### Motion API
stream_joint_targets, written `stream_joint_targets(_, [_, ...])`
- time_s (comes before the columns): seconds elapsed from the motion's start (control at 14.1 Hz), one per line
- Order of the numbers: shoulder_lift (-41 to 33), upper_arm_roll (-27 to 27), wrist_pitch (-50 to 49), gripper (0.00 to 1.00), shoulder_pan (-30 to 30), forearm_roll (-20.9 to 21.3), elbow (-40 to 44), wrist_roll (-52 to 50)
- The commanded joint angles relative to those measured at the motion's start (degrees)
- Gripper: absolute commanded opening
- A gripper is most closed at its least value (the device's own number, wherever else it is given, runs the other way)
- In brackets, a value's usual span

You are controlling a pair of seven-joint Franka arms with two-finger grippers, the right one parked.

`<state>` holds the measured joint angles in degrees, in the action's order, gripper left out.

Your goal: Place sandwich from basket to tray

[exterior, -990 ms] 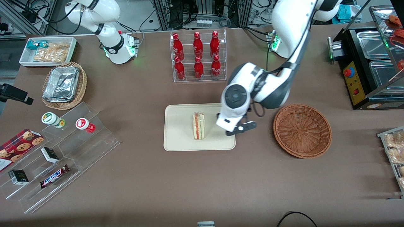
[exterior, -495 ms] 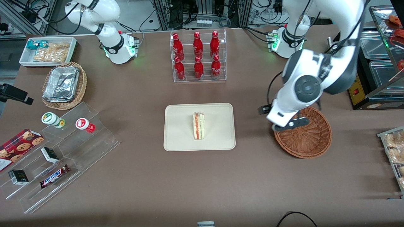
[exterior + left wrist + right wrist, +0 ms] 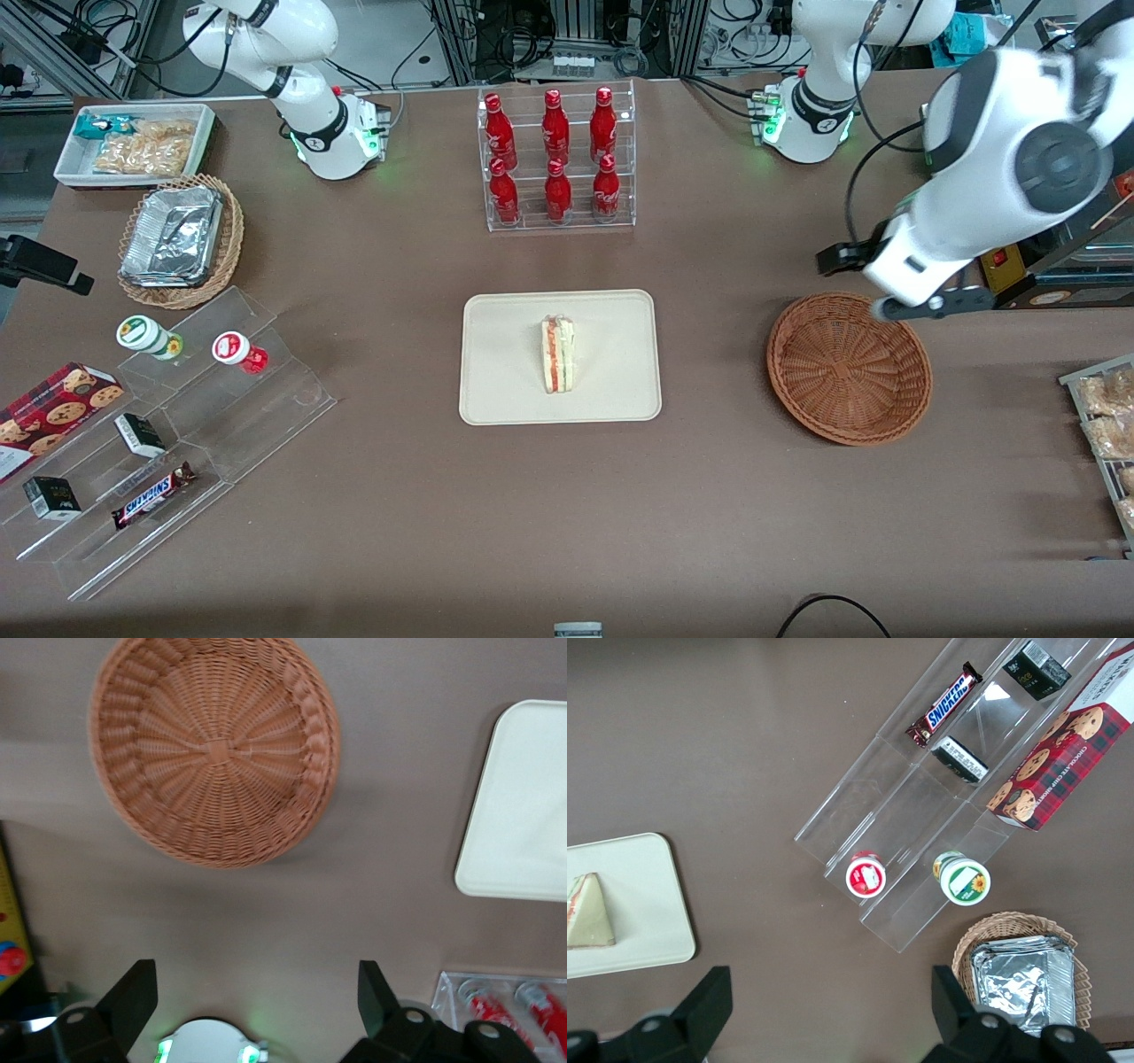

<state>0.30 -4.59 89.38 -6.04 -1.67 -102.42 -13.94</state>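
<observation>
1. The sandwich (image 3: pixel 558 355) stands on edge near the middle of the tray (image 3: pixel 496 390), its red and green filling edge showing. The delivery looks complete.
2. The basket (image 3: pixel 849 368), beside the tray toward the working arm's end of the surface (image 3: pixel 567 514), holds nothing.
3. The end effector (image 3: pixel 895 283) has swung away from the tray over the past second, crossed the basket, and now hangs above the basket's rim on the side farther from the front camera. Its fingers (image 3: pixel 133 997) are spread wide and carry nothing.
4. Judged from this, the arm is retreating and nothing remains but to park.
5. Around the tray: a rack of red bottles (image 3: pixel 556 159) farther from the front camera, and clear tiered shelves of snacks (image 3: pixel 168 425) toward the parked arm's end. Cables and frames crowd the room's edge.
</observation>
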Motion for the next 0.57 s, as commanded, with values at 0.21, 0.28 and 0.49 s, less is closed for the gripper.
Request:
stream_joint_targets(0.21, [-2.1, -1.6, -3.3, 1.0, 5.9, 4.4, 8.0, 9.4])
stream_joint_targets(0.28, [-2.0, -1.5, -3.3, 1.0, 5.9, 4.9, 8.5, 9.9])
stream_joint_targets(0.49, [-2.5, -0.2, -2.0, 1.0, 5.8, 5.0, 8.5, 10.0])
